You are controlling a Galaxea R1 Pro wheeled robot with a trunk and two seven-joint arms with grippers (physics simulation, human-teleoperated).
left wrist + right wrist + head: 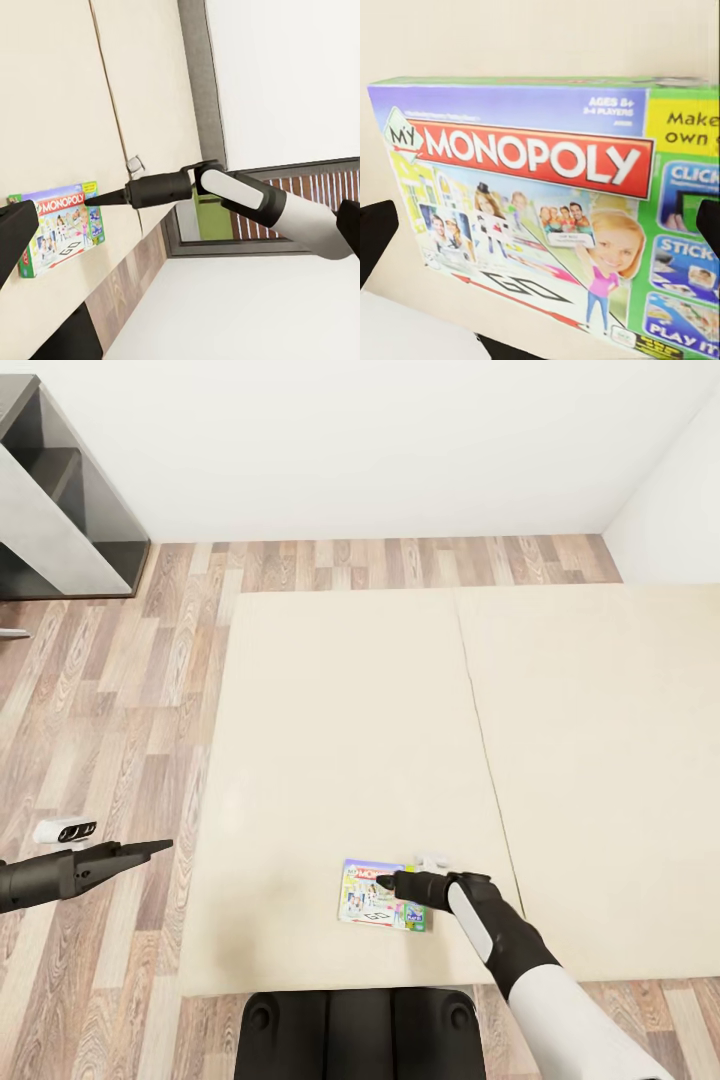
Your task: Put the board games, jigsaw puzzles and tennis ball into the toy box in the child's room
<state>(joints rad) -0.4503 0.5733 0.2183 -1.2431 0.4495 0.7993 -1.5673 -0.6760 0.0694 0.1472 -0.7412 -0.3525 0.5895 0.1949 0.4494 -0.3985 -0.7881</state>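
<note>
A board game, a flat box whose lid reads "Monopoly", lies flat on the cream bed near its front edge. My right gripper hovers just over the box's far edge, pointing at it. Up close, the lid spans the gap between the right fingers, which stand wide apart, so the gripper is open. From the left wrist I see the box with the right gripper's tip at its top corner. My left gripper hangs open over the floor left of the bed, holding nothing.
The small white object seen just beyond the box is my right wrist camera. The other small white item, by the left arm, is my left wrist camera. A grey shelf unit stands at the far left wall. My base abuts the bed's front edge.
</note>
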